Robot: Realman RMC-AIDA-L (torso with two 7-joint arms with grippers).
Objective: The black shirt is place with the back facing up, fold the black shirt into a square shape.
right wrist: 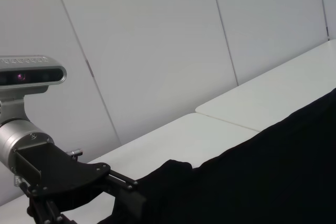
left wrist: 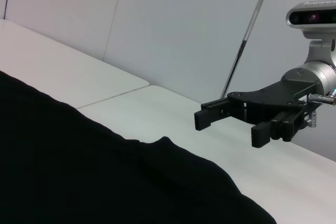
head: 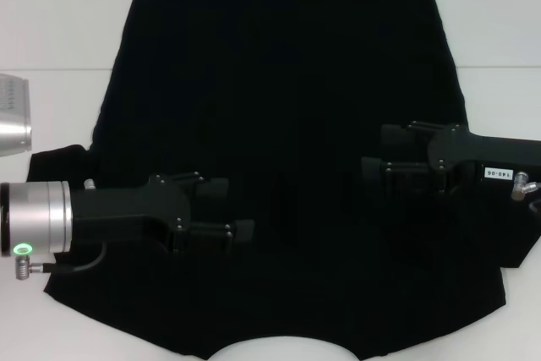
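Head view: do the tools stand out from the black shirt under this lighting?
Head view: even light, yet left tool and right tool nearly merge with the black shirt. Left wrist view: right tool clear against pale wall. Right wrist view: left tool partly merges with the shirt.

The left pincer (head: 228,209) is showing matte black, angular finger links pinned with small silver screws, joined to a brushed silver cylindrical wrist. At 7 o'clock on that wrist a green ring light is glowing, with a black cable running beside it. The right pincer (head: 380,154) is wearing the same black build, carrying a small white label with dark digits. A silver-grey camera bar is sitting atop each wrist.
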